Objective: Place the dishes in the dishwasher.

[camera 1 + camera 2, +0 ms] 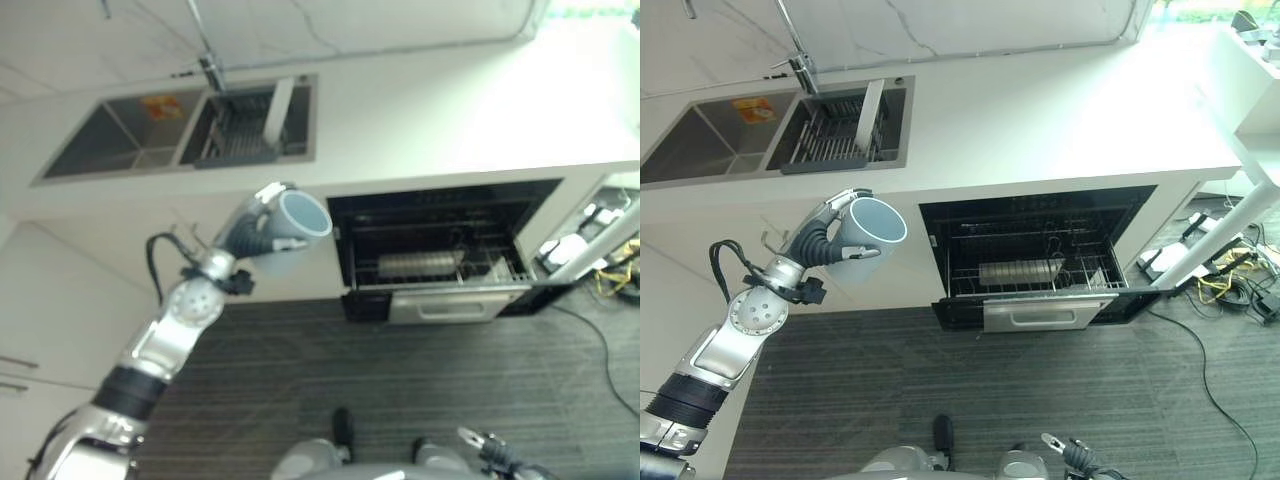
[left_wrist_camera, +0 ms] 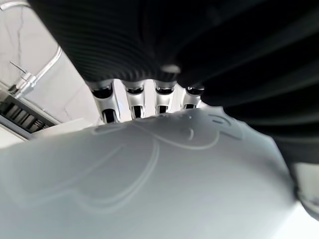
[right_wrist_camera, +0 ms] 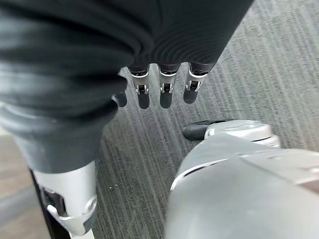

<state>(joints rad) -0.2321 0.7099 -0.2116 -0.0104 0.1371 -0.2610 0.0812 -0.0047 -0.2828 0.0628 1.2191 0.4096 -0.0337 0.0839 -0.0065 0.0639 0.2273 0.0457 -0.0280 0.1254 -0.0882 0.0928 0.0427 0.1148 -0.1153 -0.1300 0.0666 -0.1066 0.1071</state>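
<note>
My left hand (image 1: pixel 818 243) is raised in front of the cabinet below the sink, shut round a pale blue-grey cup (image 1: pixel 868 235) that lies tilted with its mouth facing up and to the right. In the left wrist view the cup's wall (image 2: pixel 149 179) lies against the hand's fingers (image 2: pixel 133 102). To the cup's right the dishwasher (image 1: pixel 440 255) stands open, its door (image 1: pixel 1040 308) folded down and its wire rack (image 1: pixel 1030 270) pulled partly out. My right hand (image 3: pixel 166 94) hangs low over the carpet, fingers straight and holding nothing.
A double sink (image 1: pixel 710 140) is set in the white counter (image 1: pixel 1060 110), with a dark drying rack (image 1: pixel 830 140) holding a pale upright dish (image 1: pixel 870 115) and a tap (image 1: pixel 800 65) behind. Cables (image 1: pixel 1230 280) lie on the floor at the far right. Grey striped carpet (image 1: pixel 940 370) covers the floor.
</note>
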